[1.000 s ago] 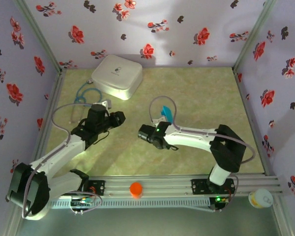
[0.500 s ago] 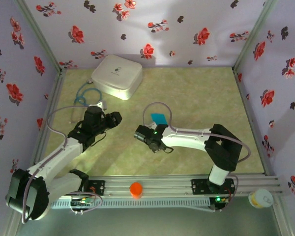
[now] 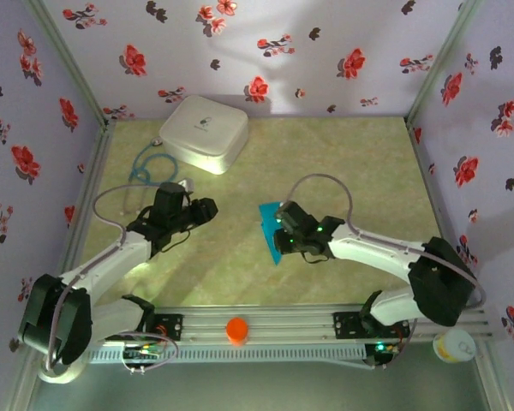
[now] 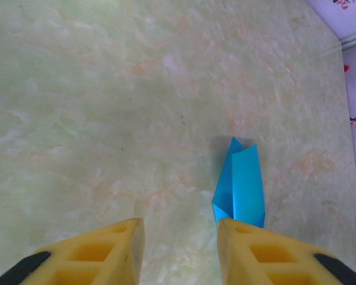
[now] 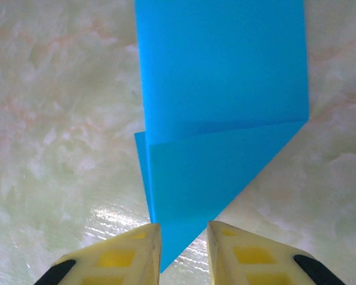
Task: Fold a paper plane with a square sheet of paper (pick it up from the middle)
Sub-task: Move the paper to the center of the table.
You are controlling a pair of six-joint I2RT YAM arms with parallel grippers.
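The paper (image 3: 271,233) lies on the table (image 3: 351,163) just before the right hand (image 3: 280,236), right of the left hand (image 3: 210,208).

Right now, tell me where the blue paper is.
In the top view, the blue paper sits mid-table, its point between the parted fingertips of the right gripper.

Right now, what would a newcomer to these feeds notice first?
The bright turquoise paper, folded to a point, mid-table on the pale green surface. The right gripper sits at its tip with jaws slightly apart, and the left gripper hangs open farther left. After that, the white rounded box at the back left.
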